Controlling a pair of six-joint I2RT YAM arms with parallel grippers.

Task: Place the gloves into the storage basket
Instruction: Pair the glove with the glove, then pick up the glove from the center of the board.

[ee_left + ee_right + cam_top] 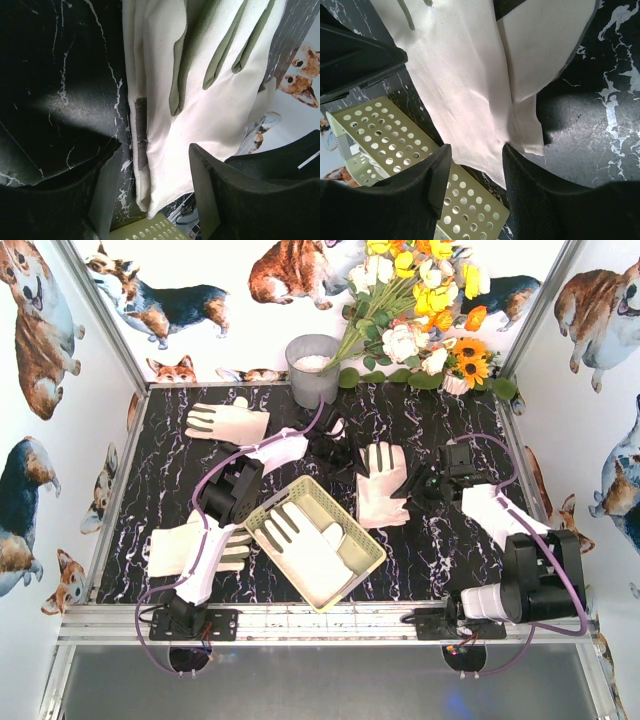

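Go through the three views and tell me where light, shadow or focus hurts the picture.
Top external: even light, sharp, no glare on the black marbled table. Left wrist: black fingers blurred and dark, a lit patch on the table; the cream-white fabric glove sharp. Right wrist: the same glove crisp, deep shadow beside its cuff.

Four gloves are counted from above: one far left (228, 422), one near left (175, 545), one central (380, 490) and one (310, 555) in the single storage basket (345, 515). One grey bucket (312, 375), one bunch of flowers (420, 300) and two arms (235, 490) (540, 575) are seen.
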